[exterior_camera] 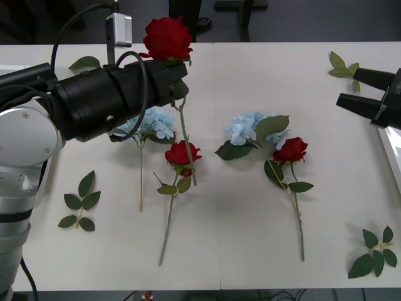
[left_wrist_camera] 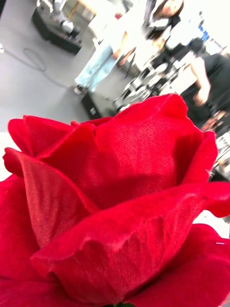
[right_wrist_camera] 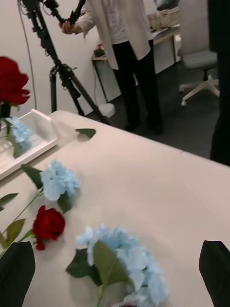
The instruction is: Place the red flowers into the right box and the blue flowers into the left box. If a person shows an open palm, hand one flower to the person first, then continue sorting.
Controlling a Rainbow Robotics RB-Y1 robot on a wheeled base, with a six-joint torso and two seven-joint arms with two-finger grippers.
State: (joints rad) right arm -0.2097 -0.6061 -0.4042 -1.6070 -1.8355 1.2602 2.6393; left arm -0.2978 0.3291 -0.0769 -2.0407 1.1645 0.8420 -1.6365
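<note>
Front view, near to far: 2 red roses (exterior_camera: 182, 153) and 2 blue flowers (exterior_camera: 247, 128) lie unsorted on table (exterior_camera: 219, 238). Left gripper (exterior_camera: 178, 69) clamps 1 lifted red rose (exterior_camera: 167, 37) by its stem; right gripper (exterior_camera: 357, 88), fingers spread, moves beside right box (exterior_camera: 393, 150). Est. sorting barely begun; no palm shown.

White table (exterior_camera: 250, 219), two red roses (exterior_camera: 182, 153), two blue flowers (exterior_camera: 245, 128), leaf sprigs (exterior_camera: 80, 202) lying on it
</note>
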